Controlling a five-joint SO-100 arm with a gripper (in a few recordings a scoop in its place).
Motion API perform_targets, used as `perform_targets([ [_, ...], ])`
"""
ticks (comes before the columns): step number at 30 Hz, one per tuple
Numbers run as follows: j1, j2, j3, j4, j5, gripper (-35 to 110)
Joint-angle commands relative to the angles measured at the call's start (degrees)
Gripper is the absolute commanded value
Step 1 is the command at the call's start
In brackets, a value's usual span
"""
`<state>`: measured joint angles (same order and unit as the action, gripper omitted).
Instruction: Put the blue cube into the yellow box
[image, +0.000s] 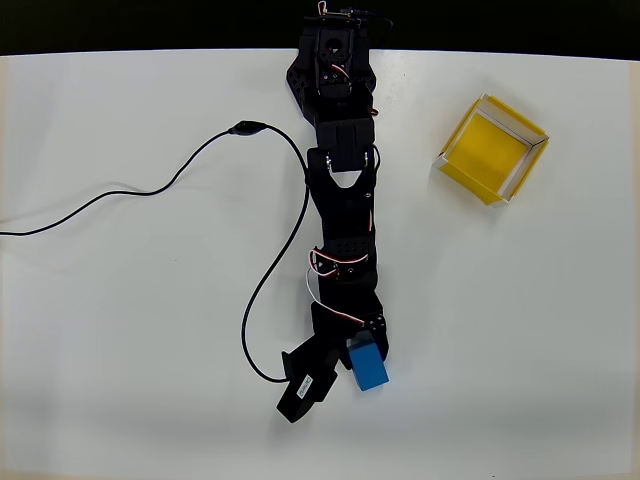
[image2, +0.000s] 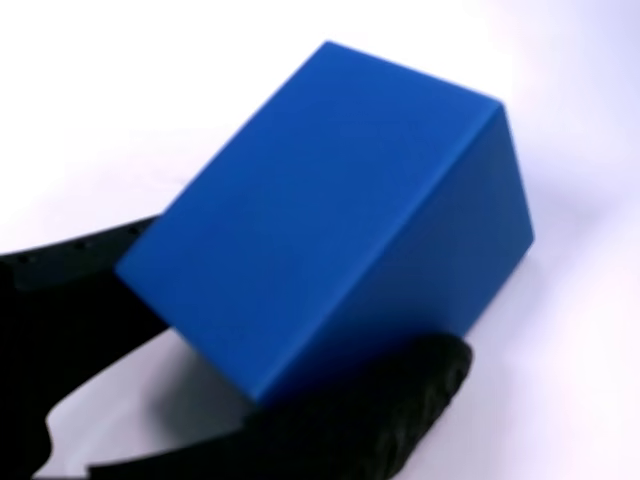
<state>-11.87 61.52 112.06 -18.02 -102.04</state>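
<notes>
Early stage; blue cube on the table clamped between the gripper fingers; lift and carry to the empty yellow box, well apart, remaining.

In the wrist view the fingers run off the bottom edge. They hide the cube's lower corner.

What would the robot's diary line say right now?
gripper: closed on cube | cube: on table, between the fingers | box: empty, far off, upper right in overhead view
</notes>
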Motion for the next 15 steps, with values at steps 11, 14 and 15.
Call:
perform_targets([
  [11, -6.8, 31.8, 7.8, -1.0, -0.3, 13],
  [14, -9.6, 38.4, 10.8, 0.0, 1.4, 13],
  [15, -10.7, 40.6, 11.6, 1.2, 2.0, 12],
])
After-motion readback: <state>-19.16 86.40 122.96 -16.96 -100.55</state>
